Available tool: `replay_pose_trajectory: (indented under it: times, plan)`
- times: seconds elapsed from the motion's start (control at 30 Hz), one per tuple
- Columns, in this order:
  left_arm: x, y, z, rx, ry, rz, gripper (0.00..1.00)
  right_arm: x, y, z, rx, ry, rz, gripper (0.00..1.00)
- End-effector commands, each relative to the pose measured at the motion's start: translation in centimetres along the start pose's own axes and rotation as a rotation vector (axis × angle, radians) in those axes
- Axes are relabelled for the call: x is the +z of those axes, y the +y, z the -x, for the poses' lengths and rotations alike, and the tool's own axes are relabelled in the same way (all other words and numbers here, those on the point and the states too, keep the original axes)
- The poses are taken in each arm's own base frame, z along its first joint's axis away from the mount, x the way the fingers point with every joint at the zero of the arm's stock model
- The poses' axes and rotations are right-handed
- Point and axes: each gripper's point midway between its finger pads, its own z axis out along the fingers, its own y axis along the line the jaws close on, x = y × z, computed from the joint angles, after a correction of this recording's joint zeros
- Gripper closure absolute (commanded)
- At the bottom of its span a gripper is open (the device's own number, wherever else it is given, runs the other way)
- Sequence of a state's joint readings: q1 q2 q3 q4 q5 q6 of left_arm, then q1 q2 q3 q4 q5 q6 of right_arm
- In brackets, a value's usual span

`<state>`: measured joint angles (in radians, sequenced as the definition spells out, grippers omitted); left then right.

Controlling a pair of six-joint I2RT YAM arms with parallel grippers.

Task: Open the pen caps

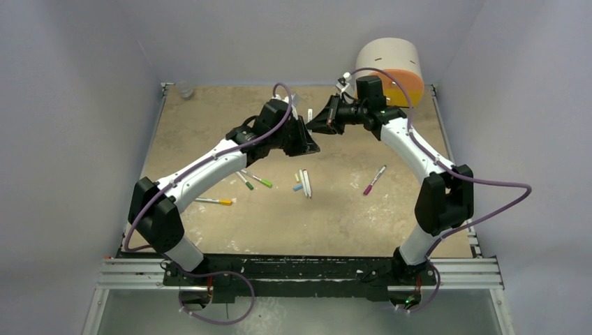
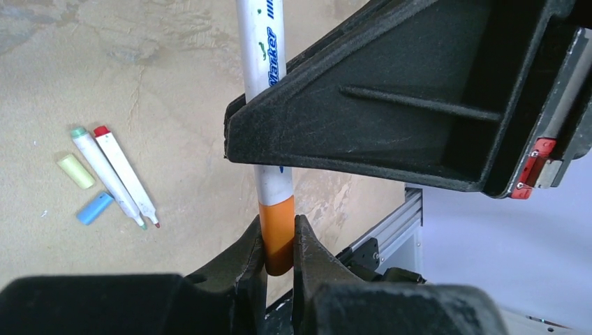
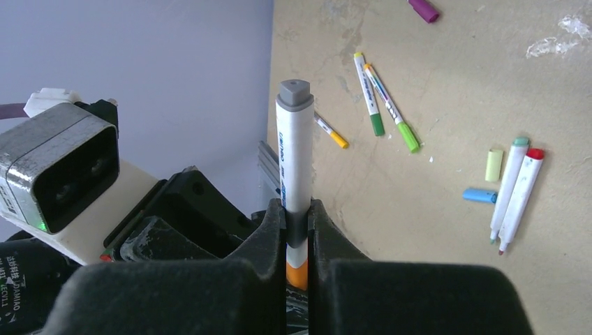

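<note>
Above the middle of the tan bench, the left end effector is clamped on an orange cap, while the right end effector grips the same pen's white barrel. Pale walls enclose the bench. A yellow cap and a blue cap lie loose beside two uncapped pens; four capped pens lie apart.

Soft, even light from overhead, nothing harsh. Top view: the arms throw only faint, fuzzy shadows on the table, and the picture's a touch grainy. Over to the left wrist camera: fingers blurred up close, the orange cap between them sharp. Right wrist, same story: fingers soft, pen between them crisp, tabletop beyond them evenly lit.
</note>
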<state>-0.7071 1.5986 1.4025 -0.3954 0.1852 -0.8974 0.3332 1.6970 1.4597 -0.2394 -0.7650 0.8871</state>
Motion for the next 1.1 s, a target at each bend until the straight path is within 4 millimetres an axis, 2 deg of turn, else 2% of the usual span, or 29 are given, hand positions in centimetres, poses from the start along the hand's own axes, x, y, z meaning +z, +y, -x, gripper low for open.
replay_pose_trajectory:
  times: [0.0,0.1,0.23,0.33,0.43,0.53,0.6,0.67,0.77,0.8,0.87,1.0,1.07]
  plan:
    - [-1.3,-2.7,0.5,0.012,-0.012,-0.106,1.00,-1.2,2.5,-0.8,-0.034,0.023,0.052,1.00]
    - [-2.4,-3.1,-1.3,0.040,0.050,-0.121,1.00,-1.6,2.1,2.4,-0.028,-0.025,0.040,1.00]
    - [-5.1,-2.8,-6.2,0.094,0.165,-0.104,1.00,-2.6,1.5,9.1,-0.027,-0.113,0.027,1.00]
    - [-7.3,-2.3,-9.3,0.085,0.214,-0.108,1.00,-3.8,2.1,13.6,-0.042,-0.177,0.030,1.00]
    - [-9.4,-1.5,-10.5,0.062,0.216,-0.105,1.00,-4.3,3.2,16.1,-0.062,-0.206,0.050,1.00]
    - [-10.8,-0.3,-10.2,0.068,0.180,-0.047,1.00,-4.0,2.9,16.8,-0.077,-0.222,0.029,1.00]
    - [-10.9,0.4,-9.7,0.073,0.155,-0.003,1.00,-3.5,1.5,15.4,-0.088,-0.187,-0.011,1.00]
    - [-10.5,1.3,-8.9,0.079,0.130,0.071,1.00,-3.1,-0.5,13.0,-0.129,-0.143,-0.085,1.00]
    - [-9.1,2.5,-8.0,0.083,0.106,0.167,1.00,-3.4,-4.4,8.5,-0.178,-0.082,-0.251,1.00]
    - [-8.6,2.8,-7.6,0.081,0.096,0.192,1.00,-3.3,-6.4,6.1,-0.180,-0.036,-0.310,1.00]
    - [-7.4,3.4,-7.0,0.074,0.086,0.241,1.00,-3.5,-8.6,2.8,-0.201,0.007,-0.392,1.00]
    - [-5.5,4.4,-5.4,0.055,0.065,0.306,1.00,-3.5,-11.3,-2.3,-0.244,0.067,-0.500,1.00]
    - [-5.2,5.2,-4.5,0.043,0.050,0.335,1.00,-3.4,-12.2,-3.8,-0.243,0.078,-0.509,1.00]
